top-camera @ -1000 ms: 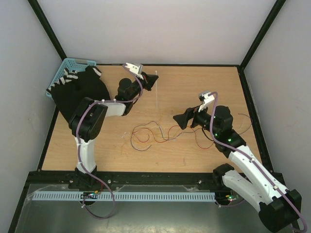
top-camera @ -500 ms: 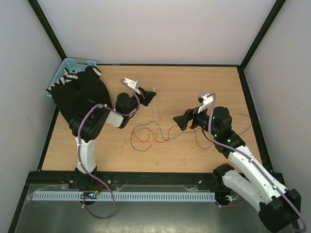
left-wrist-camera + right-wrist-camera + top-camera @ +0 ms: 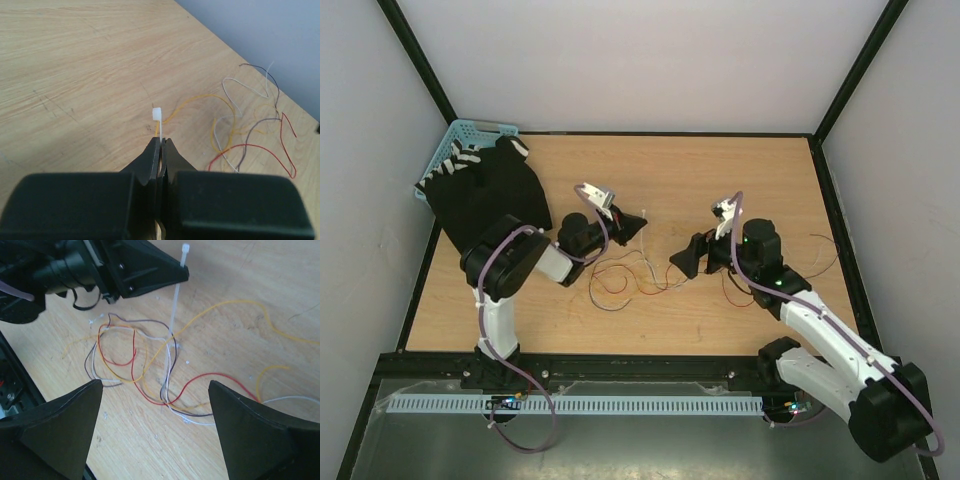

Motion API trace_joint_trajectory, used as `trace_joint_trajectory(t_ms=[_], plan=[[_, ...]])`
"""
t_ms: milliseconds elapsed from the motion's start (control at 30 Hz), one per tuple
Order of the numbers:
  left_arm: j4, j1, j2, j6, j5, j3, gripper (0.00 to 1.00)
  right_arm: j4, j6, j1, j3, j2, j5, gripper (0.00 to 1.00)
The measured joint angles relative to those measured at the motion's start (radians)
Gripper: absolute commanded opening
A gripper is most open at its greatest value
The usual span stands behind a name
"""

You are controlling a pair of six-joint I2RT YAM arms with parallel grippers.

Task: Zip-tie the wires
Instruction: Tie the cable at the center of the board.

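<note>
Light wooden counter [image 3: 720, 170] fills the view, scuffed and evenly lit. Plain pale walls [image 3: 650, 60] close it in, black frame posts [image 3: 415, 55] in the corners, a blue basket [image 3: 470, 128] at far left.

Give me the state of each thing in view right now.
wires: loose tangle, not bundled.
zip tie: straight, unlooped, tail reaching down among the wires.
left tool: shut on the zip tie, just below its head.
right tool: open, hovering over the wires, holding nothing.
</note>
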Motion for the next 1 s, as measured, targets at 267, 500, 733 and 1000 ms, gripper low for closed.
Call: trace_joint_trajectory(t_ms=[267, 500, 733, 1000], plan=[[0.017, -0.041, -0.064, 0.032, -0.008, -0.065, 0.00, -0.041, 0.021, 0.008, -0.010, 0.099, -0.074, 0.97], [0.018, -0.044, -0.065, 0.029, -0.005, -0.034, 0.00, -0.058, 0.023, 0.013, -0.030, 0.084, -0.087, 0.97], [0.021, -0.021, -0.064, 0.024, 0.006, 0.032, 0.00, -0.058, 0.022, 0.013, -0.030, 0.070, -0.090, 0.98], [0.022, 0.080, -0.047, 0.000, 0.035, 0.145, 0.00, -0.058, 0.018, 0.013, -0.030, 0.070, -0.089, 0.98]])
